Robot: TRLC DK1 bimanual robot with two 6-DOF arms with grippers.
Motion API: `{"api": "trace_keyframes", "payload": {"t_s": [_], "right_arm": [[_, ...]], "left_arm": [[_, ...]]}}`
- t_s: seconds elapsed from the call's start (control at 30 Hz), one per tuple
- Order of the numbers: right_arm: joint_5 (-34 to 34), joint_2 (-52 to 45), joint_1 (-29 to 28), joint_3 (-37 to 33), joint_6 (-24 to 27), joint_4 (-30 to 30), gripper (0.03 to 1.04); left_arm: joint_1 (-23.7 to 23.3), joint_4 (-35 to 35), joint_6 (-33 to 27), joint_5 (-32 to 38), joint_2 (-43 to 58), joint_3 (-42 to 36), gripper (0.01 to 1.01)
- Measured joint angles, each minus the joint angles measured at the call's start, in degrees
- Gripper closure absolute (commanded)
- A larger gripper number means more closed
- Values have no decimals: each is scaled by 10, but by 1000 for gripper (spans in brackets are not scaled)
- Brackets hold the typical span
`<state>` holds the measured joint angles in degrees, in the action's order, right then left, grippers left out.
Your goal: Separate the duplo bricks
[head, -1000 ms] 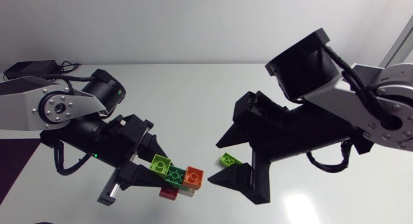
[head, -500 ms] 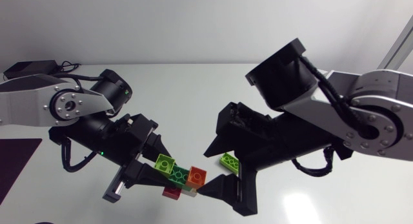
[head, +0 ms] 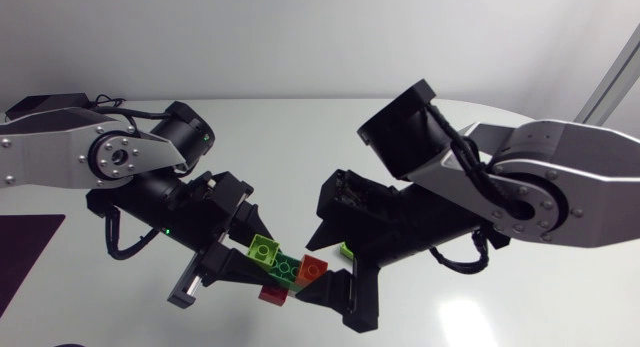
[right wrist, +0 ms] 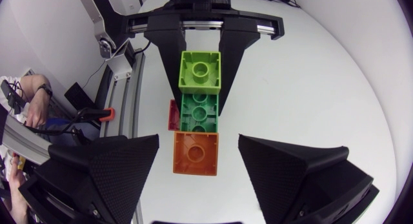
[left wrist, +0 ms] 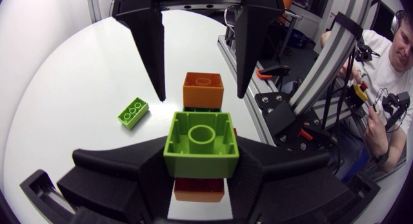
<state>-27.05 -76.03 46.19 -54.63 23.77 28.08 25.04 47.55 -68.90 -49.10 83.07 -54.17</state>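
A joined stack of duplo bricks is held above the table: a lime brick (head: 263, 249), a dark green brick (head: 288, 270), an orange brick (head: 314, 269) and a red brick (head: 272, 294) underneath. My left gripper (head: 257, 260) is shut on the stack's lime end (left wrist: 201, 141). My right gripper (head: 320, 266) is open, its fingers (right wrist: 110, 175) on either side of the orange brick (right wrist: 195, 153) with gaps showing. In the left wrist view the orange brick (left wrist: 203, 90) sits between the right gripper's fingers (left wrist: 152, 46).
A loose lime brick (left wrist: 133, 112) lies on the white table (head: 300, 137), mostly hidden under my right gripper in the head view. A dark mat (head: 25, 237) lies at the table's left edge.
My right gripper moved left onto the stack and now straddles the orange brick, its fingers narrowing. The left arm carried the stack slightly towards it.
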Motion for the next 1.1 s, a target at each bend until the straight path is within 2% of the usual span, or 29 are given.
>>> {"api": "trace_keyframes", "payload": {"t_s": [0.07, 0.33, 0.77, 0.97, 1.1], "right_arm": [[0, 0, 0, 0, -2, -2, 456], [0, 0, 0, 0, -2, -7, 795], [-7, 0, -3, 5, -2, -8, 807], [-96, -1, -70, 4, -4, 19, 808], [-101, -1, -108, 4, -6, 16, 808]], "left_arm": [[0, 0, 0, 0, 2, -2, 770], [0, 0, 0, 0, 8, -2, 770], [0, 0, 0, 5, 11, -2, 770], [8, -13, 0, 33, 10, -2, 770], [8, -18, 0, 40, 8, 2, 769]]}}
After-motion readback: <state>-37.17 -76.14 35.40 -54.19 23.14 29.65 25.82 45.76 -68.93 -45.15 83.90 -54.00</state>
